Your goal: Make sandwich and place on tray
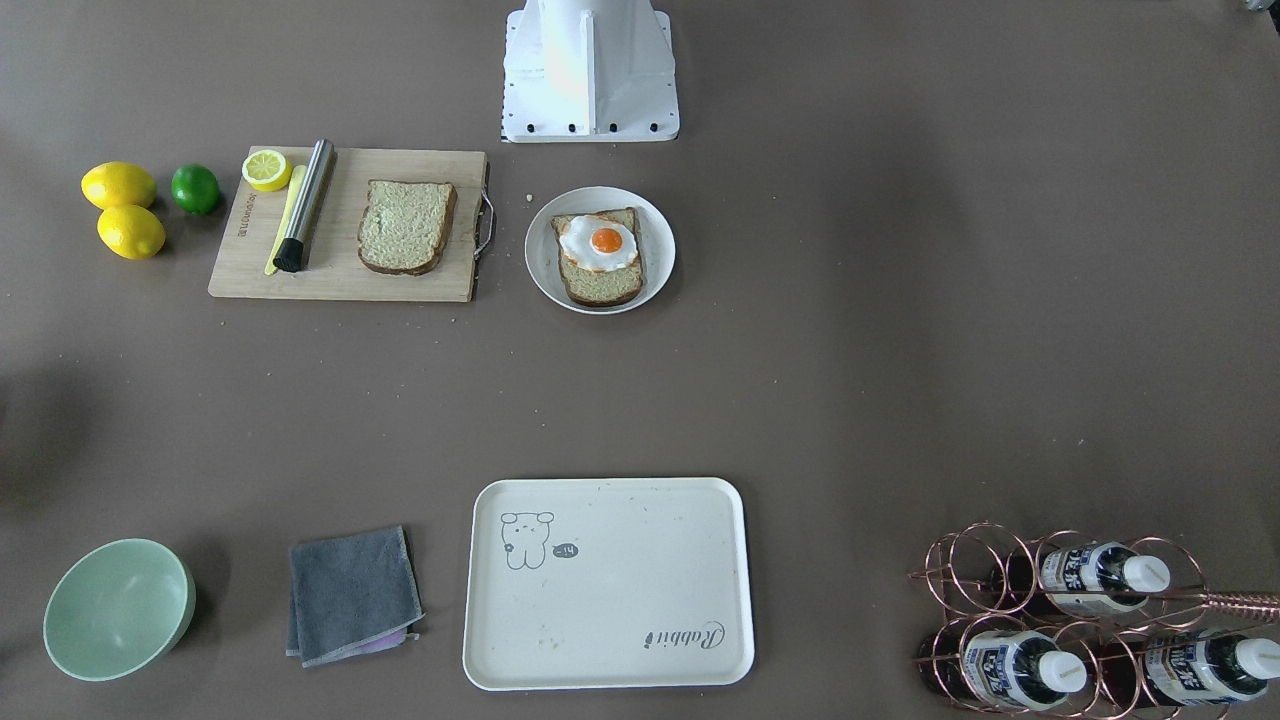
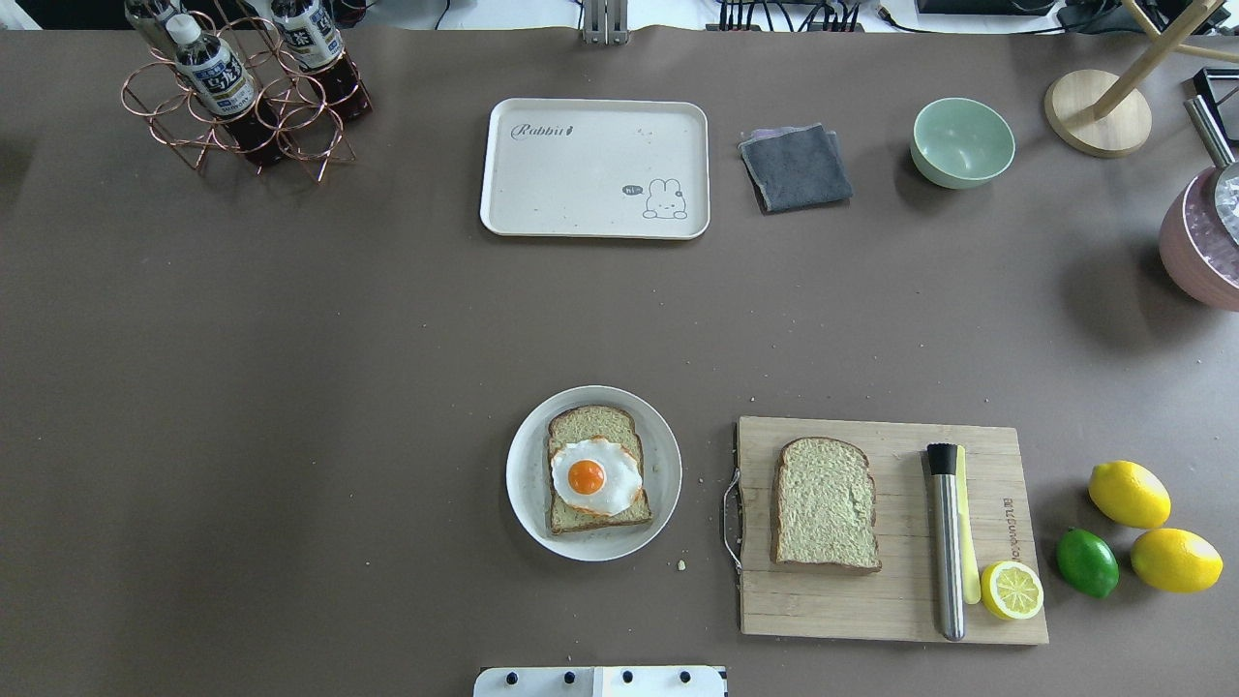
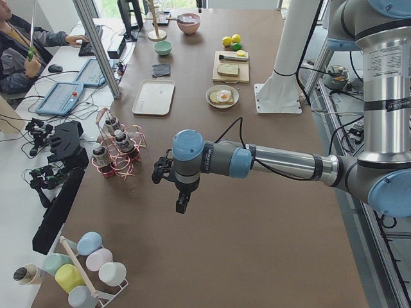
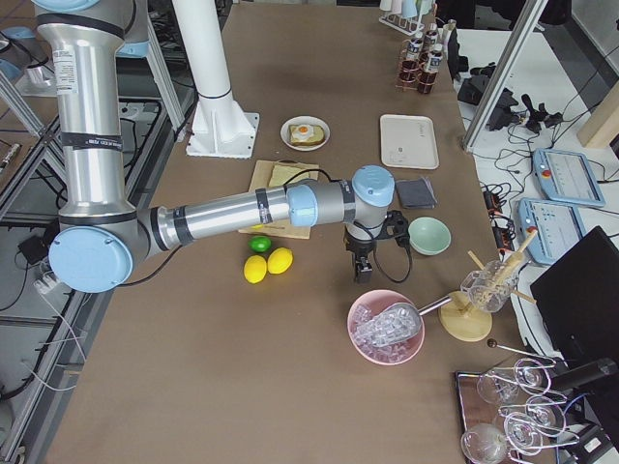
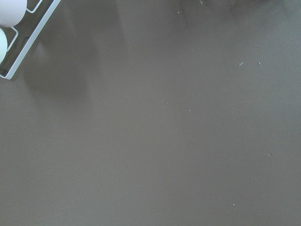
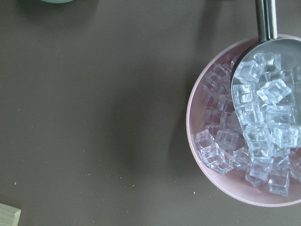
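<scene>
One bread slice topped with a fried egg lies on a round white plate near the robot's base. A second bread slice lies bare on the wooden cutting board. The cream tray sits empty at the far side; it also shows in the front-facing view. My left gripper hangs over bare table far to my left, beyond the bottle rack. My right gripper hangs between the green bowl and the pink ice bowl. Both show only in side views, so I cannot tell whether they are open or shut.
A copper rack of bottles stands far left. A grey cloth and green bowl lie right of the tray. A metal cylinder, lemon half, lemons and lime are by the board. Pink ice bowl.
</scene>
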Motion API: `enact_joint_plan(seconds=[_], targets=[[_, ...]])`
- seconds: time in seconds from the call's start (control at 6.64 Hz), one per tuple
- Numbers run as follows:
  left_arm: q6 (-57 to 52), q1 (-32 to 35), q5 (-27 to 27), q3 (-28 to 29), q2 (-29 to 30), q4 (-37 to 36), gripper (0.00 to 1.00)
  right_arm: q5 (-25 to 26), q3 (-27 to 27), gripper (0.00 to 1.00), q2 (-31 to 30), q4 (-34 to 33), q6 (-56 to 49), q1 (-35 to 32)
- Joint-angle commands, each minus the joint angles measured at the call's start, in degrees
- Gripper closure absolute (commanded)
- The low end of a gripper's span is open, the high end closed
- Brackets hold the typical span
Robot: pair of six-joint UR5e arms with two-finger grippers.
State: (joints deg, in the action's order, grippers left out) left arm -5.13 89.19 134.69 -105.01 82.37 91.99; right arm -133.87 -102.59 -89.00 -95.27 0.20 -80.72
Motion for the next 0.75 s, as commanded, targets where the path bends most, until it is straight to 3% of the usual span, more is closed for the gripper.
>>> enact_joint_plan(seconds=[0.0,0.6], targets=[[0.1,0.0,0.0,0.1,-0.9,1.3,0.02,0.3,0.1,0.0,-1.5,-0.1,0.1,-0.1],[0.4,0.0,0.0,0.1,-0.9,1.3,0.02,-2.3,1.9,0.0,-4.1,-0.2,0.1,-3.5]])
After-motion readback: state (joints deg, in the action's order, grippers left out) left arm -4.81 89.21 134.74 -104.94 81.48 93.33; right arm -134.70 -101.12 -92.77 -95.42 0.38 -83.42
